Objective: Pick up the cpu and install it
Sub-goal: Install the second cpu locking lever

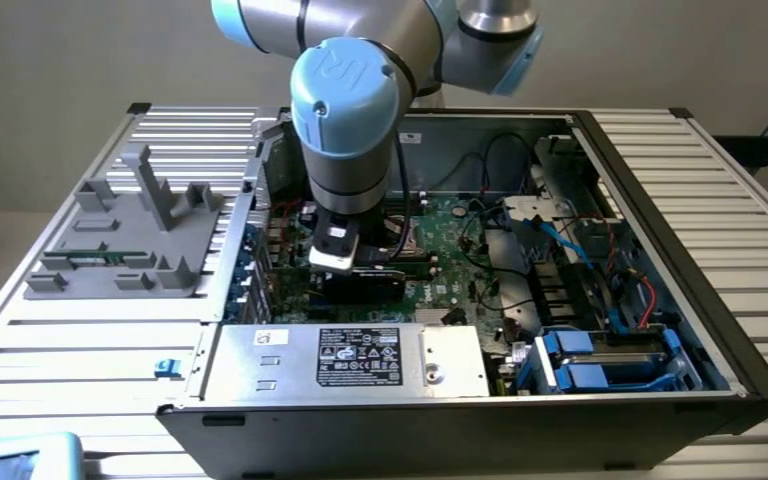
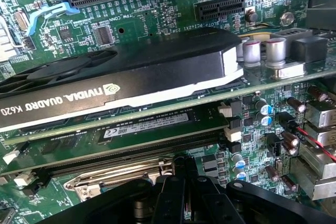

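Observation:
My gripper (image 1: 352, 243) hangs from the arm low inside the open computer case (image 1: 678, 250), over the middle of the green motherboard (image 1: 458, 265). In the wrist view its black fingers (image 2: 184, 165) stand together, shut, just above the metal frame of the processor socket (image 2: 107, 182). The cpu is hidden; I cannot tell whether it sits under the fingers.
A black NVIDIA expansion card (image 2: 131, 74) and a memory stick (image 2: 147, 128) stand upright close beyond the socket. Capacitors and a red wire (image 2: 315, 142) lie to one side. The power supply (image 1: 344, 355) fills the case front, blue drive bays (image 1: 598, 365) beside it. A grey fixture (image 1: 131, 235) sits at the exterior view's left.

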`<state>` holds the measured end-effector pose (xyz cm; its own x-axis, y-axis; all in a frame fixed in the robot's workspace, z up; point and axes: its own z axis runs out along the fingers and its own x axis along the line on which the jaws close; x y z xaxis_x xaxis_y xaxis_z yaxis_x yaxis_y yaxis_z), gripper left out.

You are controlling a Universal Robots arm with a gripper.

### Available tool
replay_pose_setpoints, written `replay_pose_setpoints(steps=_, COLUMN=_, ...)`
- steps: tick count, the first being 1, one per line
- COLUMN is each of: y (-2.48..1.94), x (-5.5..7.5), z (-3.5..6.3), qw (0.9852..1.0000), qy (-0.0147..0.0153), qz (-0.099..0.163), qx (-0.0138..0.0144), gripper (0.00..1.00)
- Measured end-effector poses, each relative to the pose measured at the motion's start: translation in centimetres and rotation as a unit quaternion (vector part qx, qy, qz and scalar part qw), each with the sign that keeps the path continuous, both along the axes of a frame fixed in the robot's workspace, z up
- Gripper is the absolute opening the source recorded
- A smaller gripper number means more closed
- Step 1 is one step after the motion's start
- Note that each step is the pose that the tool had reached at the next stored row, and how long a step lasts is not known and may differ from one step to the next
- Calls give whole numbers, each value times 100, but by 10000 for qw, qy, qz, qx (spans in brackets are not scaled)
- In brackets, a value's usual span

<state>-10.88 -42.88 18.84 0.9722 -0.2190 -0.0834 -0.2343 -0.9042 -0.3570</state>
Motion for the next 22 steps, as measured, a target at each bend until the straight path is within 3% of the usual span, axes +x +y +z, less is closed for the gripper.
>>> replay_pose_setpoints(steps=22, y=0, x=-31, z=-20, qw=10000, qy=0, qz=-1, qx=0, gripper=12)
